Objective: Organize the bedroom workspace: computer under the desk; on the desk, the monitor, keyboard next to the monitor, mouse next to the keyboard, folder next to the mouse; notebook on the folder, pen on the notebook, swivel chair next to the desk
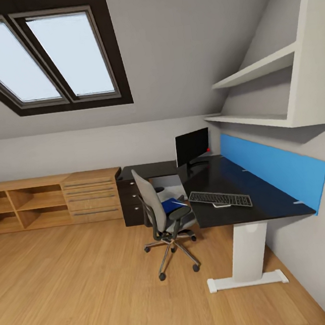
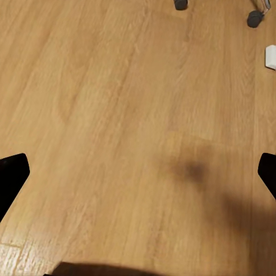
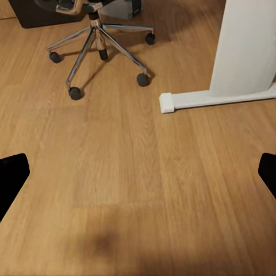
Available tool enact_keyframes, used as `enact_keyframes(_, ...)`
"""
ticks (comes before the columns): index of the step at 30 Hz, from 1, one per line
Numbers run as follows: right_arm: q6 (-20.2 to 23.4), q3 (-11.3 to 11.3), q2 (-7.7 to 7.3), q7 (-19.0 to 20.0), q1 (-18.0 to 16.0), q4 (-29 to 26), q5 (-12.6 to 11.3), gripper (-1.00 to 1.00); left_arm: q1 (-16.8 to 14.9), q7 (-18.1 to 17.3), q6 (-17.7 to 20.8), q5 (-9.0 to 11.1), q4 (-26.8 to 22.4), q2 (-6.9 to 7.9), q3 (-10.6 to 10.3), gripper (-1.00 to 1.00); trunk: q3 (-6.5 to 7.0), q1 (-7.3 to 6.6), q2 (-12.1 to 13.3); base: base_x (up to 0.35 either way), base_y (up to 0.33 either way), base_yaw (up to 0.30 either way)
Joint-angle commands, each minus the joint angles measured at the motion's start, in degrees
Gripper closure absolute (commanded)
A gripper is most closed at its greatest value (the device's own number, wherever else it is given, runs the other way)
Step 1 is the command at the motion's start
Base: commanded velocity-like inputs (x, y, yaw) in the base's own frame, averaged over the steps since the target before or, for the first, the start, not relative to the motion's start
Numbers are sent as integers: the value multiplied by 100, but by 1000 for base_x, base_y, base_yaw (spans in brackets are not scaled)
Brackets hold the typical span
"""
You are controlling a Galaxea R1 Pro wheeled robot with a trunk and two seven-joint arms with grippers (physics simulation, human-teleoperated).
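On the grey seat of the swivel chair (image 1: 164, 210), in the head view, lies the folder (image 1: 172, 204), a flat bright blue sheet partly hidden by the black armrest, its long axis hard to read from here but seemingly running toward the desk edge. That is, I judge, the thing the coming move turns on: it must go up and rightward from the seat onto the desk (image 1: 247, 192), which stands just beside the chair. There the keyboard (image 1: 220, 199) already lies slantwise along the near stretch of the black top, with something small and pale touching its near edge, too small to name; the monitor (image 1: 192, 147) stands upright at the far corner, well behind it. The blue wall panel (image 1: 275, 166) runs along the wall above the desk. Both grippers hang low over the wood floor (image 1: 86, 288), well short of the chair. In the right wrist view the chair's chrome base (image 3: 98, 40) and the desk's white pedestal foot (image 3: 215, 98) lie ahead of the right gripper (image 3: 138, 172), whose dark fingertips (image 3: 11, 172) sit at the picture's far edges, spread wide with nothing between. The left gripper (image 2: 138, 172) is likewise spread and bare, with two casters (image 2: 255, 18) barely in sight, so the right arm seems the nearer to the folder.
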Motion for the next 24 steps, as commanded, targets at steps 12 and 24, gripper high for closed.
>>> enact_keyframes(12,-14,-17,17,14,-4,1,-14,-100,-8,5,-15,64,-3,9,-40,-100,-256,265,-487,0,0,0)
enact_keyframes(24,-16,-16,13,10,-4,-2,-20,-100,-10,5,-23,66,-10,5,-35,-100,-578,528,-968,0,0,0)
